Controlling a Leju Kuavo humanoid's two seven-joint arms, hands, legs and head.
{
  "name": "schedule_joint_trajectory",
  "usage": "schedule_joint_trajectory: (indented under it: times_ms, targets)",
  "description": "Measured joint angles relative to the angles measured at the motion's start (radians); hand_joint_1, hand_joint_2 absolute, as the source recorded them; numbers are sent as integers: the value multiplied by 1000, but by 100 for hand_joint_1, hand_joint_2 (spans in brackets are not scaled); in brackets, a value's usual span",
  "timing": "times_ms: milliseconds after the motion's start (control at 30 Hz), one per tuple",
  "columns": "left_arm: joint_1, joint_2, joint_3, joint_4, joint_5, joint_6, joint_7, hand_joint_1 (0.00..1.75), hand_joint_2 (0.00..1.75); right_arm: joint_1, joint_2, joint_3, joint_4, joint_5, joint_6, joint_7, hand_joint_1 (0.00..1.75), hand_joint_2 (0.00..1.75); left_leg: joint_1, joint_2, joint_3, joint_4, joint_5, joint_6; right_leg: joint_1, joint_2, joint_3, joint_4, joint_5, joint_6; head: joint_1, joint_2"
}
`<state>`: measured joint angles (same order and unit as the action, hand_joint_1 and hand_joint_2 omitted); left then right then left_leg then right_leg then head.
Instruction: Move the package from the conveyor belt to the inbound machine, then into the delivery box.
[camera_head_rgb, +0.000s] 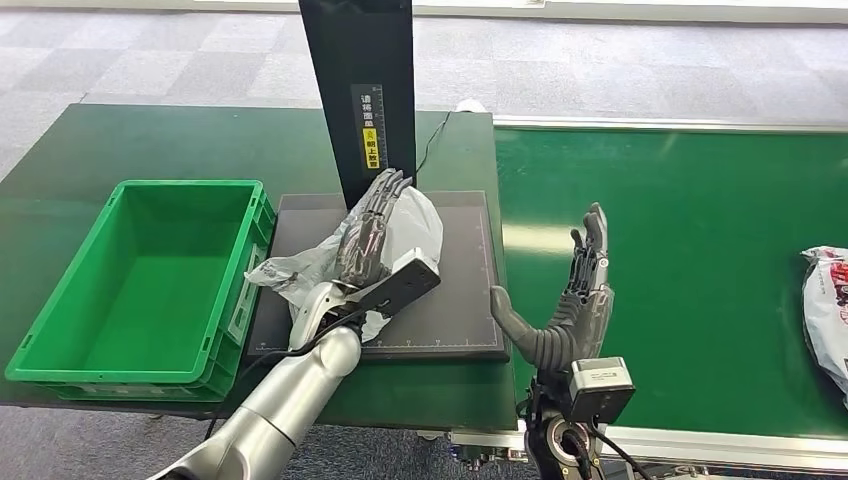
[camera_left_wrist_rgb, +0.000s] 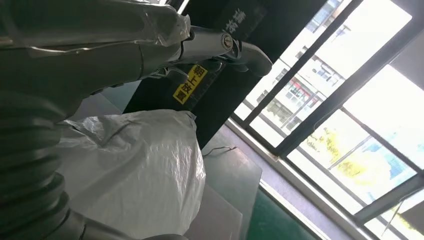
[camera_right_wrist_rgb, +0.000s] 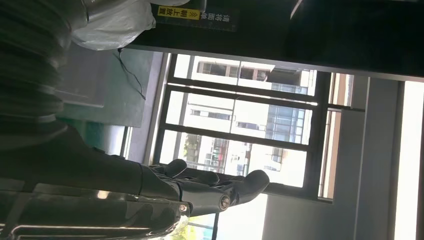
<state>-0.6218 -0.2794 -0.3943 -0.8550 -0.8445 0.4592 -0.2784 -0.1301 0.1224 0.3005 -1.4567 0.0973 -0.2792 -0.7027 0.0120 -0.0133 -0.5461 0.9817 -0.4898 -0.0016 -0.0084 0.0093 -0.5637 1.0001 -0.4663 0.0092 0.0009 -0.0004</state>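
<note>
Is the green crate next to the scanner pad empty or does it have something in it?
Empty. The head view shows the green crate's bare floor; the white package lies on the dark pad under the left hand.

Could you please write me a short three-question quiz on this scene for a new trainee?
1. True or false: the green crate already holds a package.
2. Which robot hand rests on the white package lying on the dark scanner pad? A) left robot hand B) right robot hand
3. Fill in: a second package lies at the right edge of the green ____.

Key:
1. False; the crate is empty.
2. A; the right robot hand is raised beside the pad, fingers apart, holding nothing.
3. Conveyor belt.
</note>
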Motion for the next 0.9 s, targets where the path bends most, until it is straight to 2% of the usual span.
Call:
schedule_joint_trajectory:
  times_ms: [167,400,600,900]
  targets:
    - [-105,-21,-22,188,-58,-12,66,0,175,-26,7,0,20,2,4,0,0,175,0,0,-2,0,0,0,0,0,-2,0,0,0,0,0]
    - [-167,-20,-37,374,-97,-54,133,0,175,-36,6,-1,26,-1,5,0,0,175,0,1,-3,0,0,0,0,1,-3,0,0,0,0,0]
    - [-185,-5,-37,445,-96,-84,153,0,175,-23,0,-3,21,-4,11,0,0,175,0,1,-3,0,0,0,0,1,-4,0,0,0,0,0]
    - [-205,2,-39,483,-127,-154,195,0,175,-13,-3,-8,17,2,19,0,0,175,0,1,-3,0,0,0,0,1,-4,0,0,0,0,0]
